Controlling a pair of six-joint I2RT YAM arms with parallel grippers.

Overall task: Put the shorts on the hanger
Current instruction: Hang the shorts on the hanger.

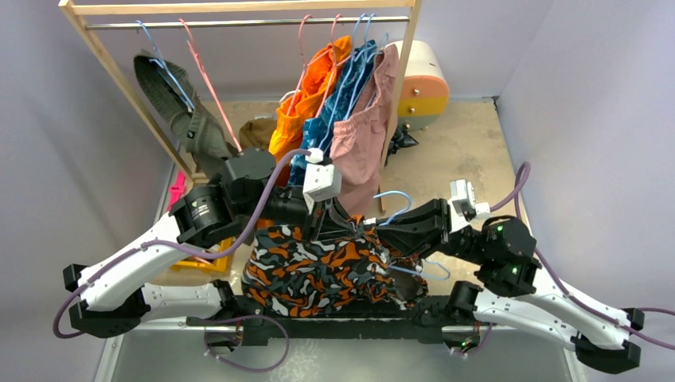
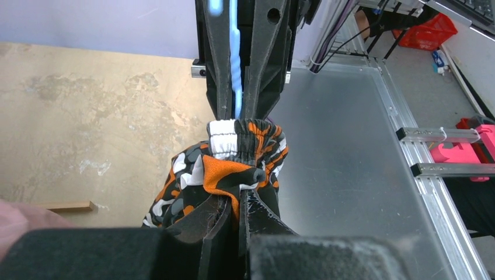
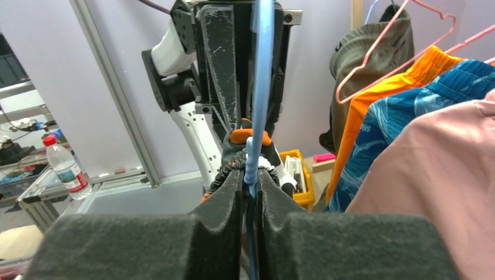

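shorts-on-hanger job: part done, both pieces gripped, not yet hung

status: the orange, black, grey and white camo-print fabric shorts (image 1: 318,267) are off the rack. they hang at near centre, where the two arms meet, with the bulk sagging toward the near edge. the left gripper (image 2: 236,201) has its fingers closed, pinching the gathered waistband. the right gripper (image 3: 251,184) has its fingers closed on the thin light-blue wire hanger (image 3: 261,87). the grippers face each other tip to tip, waistband bunched right at the wire.

done, by my reading: hanger and shorts both picked up and brought together.

left to do: get the fabric over the hanger. can't tell if the wire has entered the waistband yet. nothing shows the shorts carried by the hanger alone.

count:
- camo shorts: 1
- hanger in grip: 1
- wooden rack w/ metal rail (image 1: 239,22) at far side: 1
- garments on the rail: 4, i.e. olive-green garment (image 1: 171,99) at left, then plain orange shorts (image 1: 306,111), blue patterned shorts (image 1: 350,79) and dusty-pink shorts (image 1: 362,135) at right
- rail hangers: 1 blue + 1 pink-red at left; right cluster too tangled to count
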